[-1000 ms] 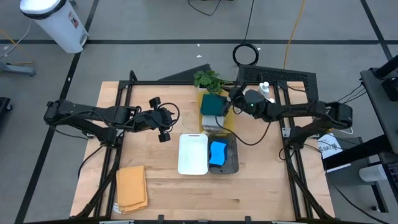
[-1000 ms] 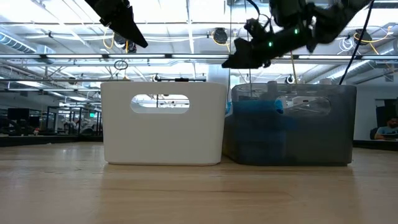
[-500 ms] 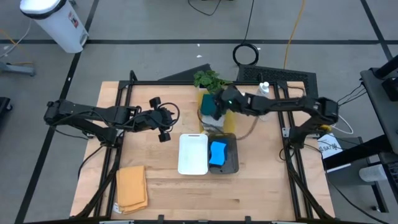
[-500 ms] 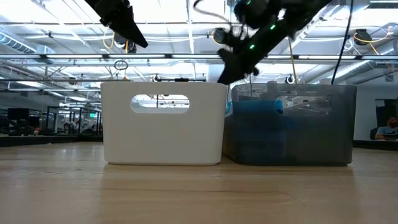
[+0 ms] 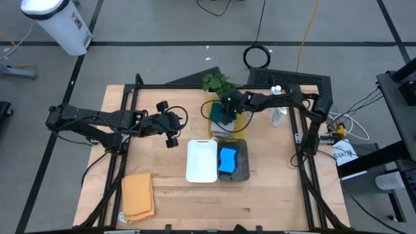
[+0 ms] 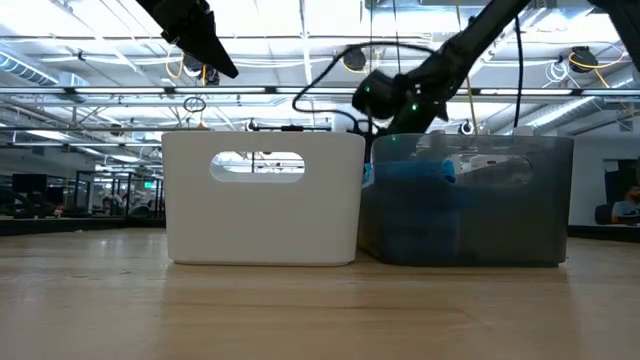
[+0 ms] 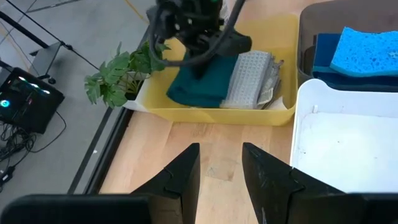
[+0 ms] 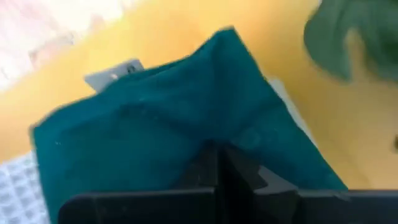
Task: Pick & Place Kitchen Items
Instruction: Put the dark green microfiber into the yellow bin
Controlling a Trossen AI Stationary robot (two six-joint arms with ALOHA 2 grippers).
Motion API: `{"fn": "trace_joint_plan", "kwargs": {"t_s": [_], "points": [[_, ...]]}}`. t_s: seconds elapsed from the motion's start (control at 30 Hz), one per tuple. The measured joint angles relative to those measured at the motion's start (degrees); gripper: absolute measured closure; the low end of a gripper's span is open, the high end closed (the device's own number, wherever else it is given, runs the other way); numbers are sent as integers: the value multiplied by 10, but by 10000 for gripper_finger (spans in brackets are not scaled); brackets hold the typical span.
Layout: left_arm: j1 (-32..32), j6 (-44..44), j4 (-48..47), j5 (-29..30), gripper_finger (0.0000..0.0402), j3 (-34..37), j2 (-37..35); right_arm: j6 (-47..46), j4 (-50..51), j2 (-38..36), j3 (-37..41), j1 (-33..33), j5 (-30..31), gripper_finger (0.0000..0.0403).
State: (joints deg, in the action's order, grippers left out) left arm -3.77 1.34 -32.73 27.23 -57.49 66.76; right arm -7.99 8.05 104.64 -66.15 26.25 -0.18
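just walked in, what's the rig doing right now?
Sorting kitchen items. The right gripper is down in the yellow tray at the back of the table, shut on the dark green cloth, which lies beside a grey cloth. The left gripper waits above the table, left of the white bin. The grey bin holds a blue sponge. An orange-tan cloth lies at the front left.

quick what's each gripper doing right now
Left gripper: partly open, empty, hovering left of the white bin.
Right gripper: shut, fingertips pressed on the dark green cloth.
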Motion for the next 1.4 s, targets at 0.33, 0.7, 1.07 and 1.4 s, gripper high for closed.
{"fn": "trace_joint_plan", "kwargs": {"t_s": [0.33, 0.7, 1.07, 1.4], "points": [[0, 3, 0, -8, 277, 0, 0, 1, 2, -1, 1, 15, 1, 403], [0, 1, 0, -8, 277, 0, 0, 16, 4, -83, 1, -55, 62, 403], [0, -2, 0, -19, 277, 0, 0, 27, 115, -61, 2, -56, 14, 403], [0, 3, 0, -19, 277, 0, 0, 34, 113, -51, 2, -48, 13, 403]]}}
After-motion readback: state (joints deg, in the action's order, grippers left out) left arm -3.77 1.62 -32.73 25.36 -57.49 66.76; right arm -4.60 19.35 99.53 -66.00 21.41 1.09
